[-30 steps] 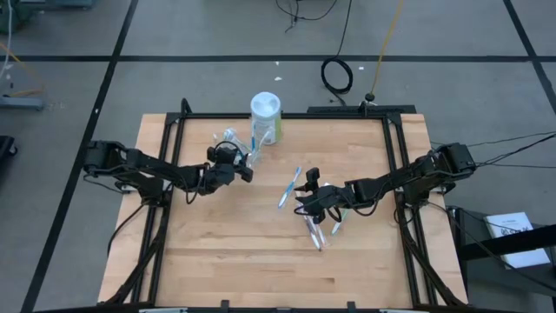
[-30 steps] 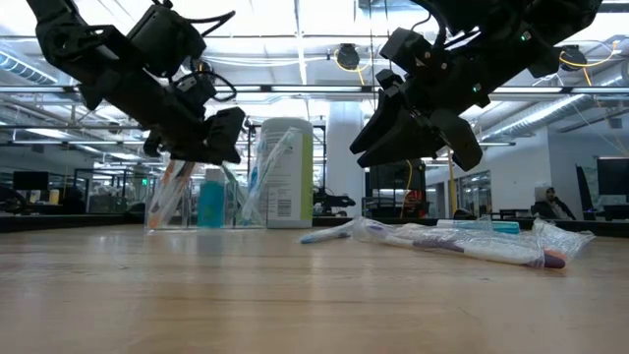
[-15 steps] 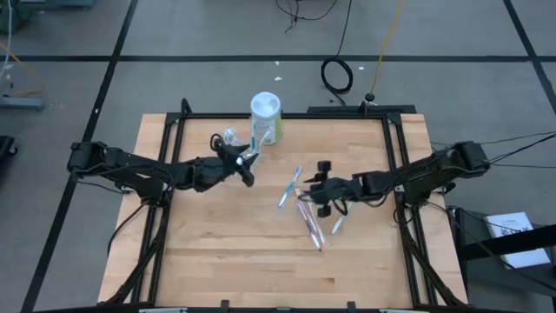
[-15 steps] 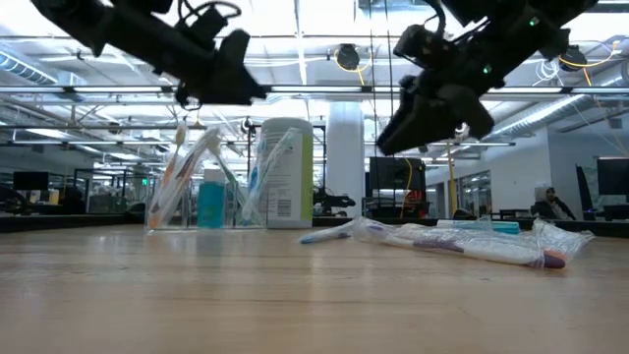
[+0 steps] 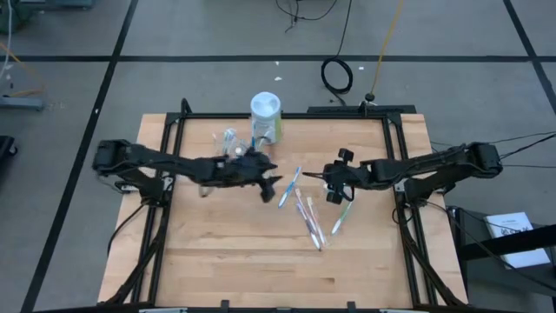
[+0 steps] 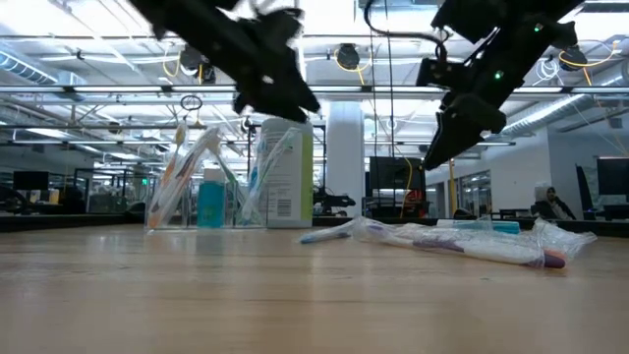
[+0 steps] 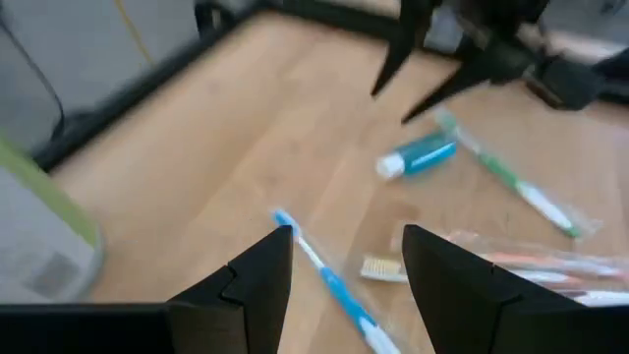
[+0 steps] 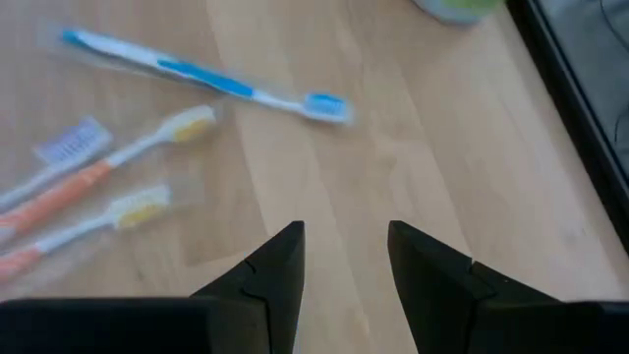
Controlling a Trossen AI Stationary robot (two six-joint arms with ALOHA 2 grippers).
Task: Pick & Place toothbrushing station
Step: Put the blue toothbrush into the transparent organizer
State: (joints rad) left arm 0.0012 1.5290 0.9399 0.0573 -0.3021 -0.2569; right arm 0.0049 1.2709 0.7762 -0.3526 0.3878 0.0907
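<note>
With both claws spread and empty, left gripper (image 5: 271, 184) hovers at nine o'clock of the blue brush (image 5: 289, 186), right gripper (image 5: 334, 181) at three; a descent and pinch seems due next, then the cup (image 5: 228, 142).

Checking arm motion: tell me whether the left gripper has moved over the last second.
Yes. In the high view the left gripper has swung away from the clear cup, toward the blue toothbrush near mid-table.

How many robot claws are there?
2. The left gripper hangs over the table just left of the blue toothbrush; the right gripper hangs on that toothbrush's other side. Both are open.
</note>
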